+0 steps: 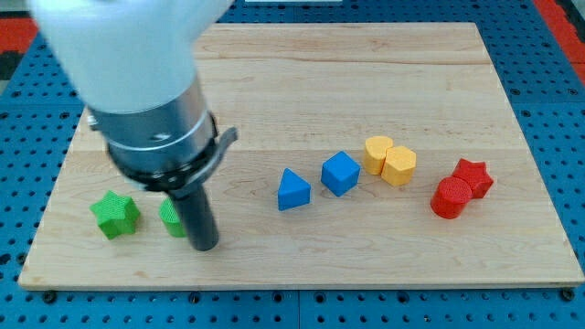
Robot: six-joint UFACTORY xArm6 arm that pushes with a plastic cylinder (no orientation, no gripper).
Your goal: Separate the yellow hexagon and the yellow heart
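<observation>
The arm's rod comes down at the view's lower left, and the tip (pixel 205 247) rests on the desk (pixel 274 73) right against a green block (pixel 170 217) that the rod half hides, so its shape cannot be told. A green star (pixel 115 215) lies just to the view's left of that. The tool is a bare rod with nothing to open or close; it holds nothing and can only push.

The task's pair sits well apart from the tip, right of centre: the yellow heart (pixel 377 153) and the yellow hexagon (pixel 399 166) are pressed together, the hexagon slightly lower and to the view's right. Because they touch, the tip probably has to enter from the top or bottom of their seam, or shove one block from its outer side.

A blue cube (pixel 340 173) stands just left of the heart, with a blue triangular block (pixel 292 190) beyond it. A red cylinder (pixel 449 197) and red star (pixel 473 176) touch each other near the hexagon, which leaves little room to push rightward.
</observation>
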